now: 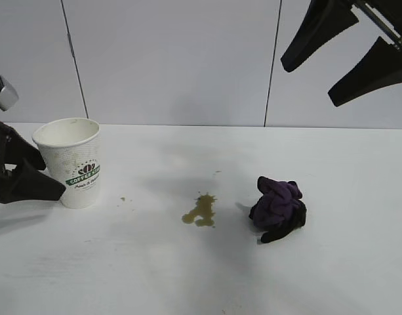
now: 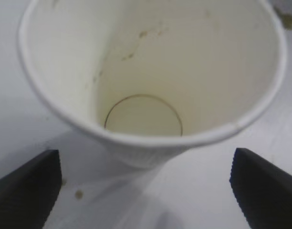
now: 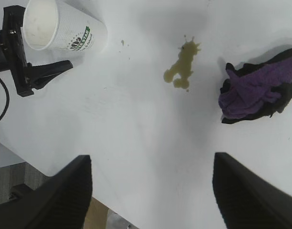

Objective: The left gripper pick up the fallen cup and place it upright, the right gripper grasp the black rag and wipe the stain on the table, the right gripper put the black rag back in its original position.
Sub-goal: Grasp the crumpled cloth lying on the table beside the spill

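Grey panelled wall [image 1: 174, 59] with dark vertical seams [image 1: 273, 62] behind

We see the cup [image 1: 71, 160] standing upright on the white counter [image 1: 201, 275] toward the left side, its open mouth up. It is white paper with a green and black "COFFEE" logo band facing forward, and inside we find it empty, with a few brownish specks on the wall [image 2: 146, 71]. The stain [image 1: 200, 210] lies near the middle of the counter, a yellowish-brown irregular blotch, with a tiny droplet [image 1: 122, 199] just beside the cup. Near the stain's right we see the black rag [image 1: 278, 208], a wadded lump of purple and black cloth, resting apart from the blotch.
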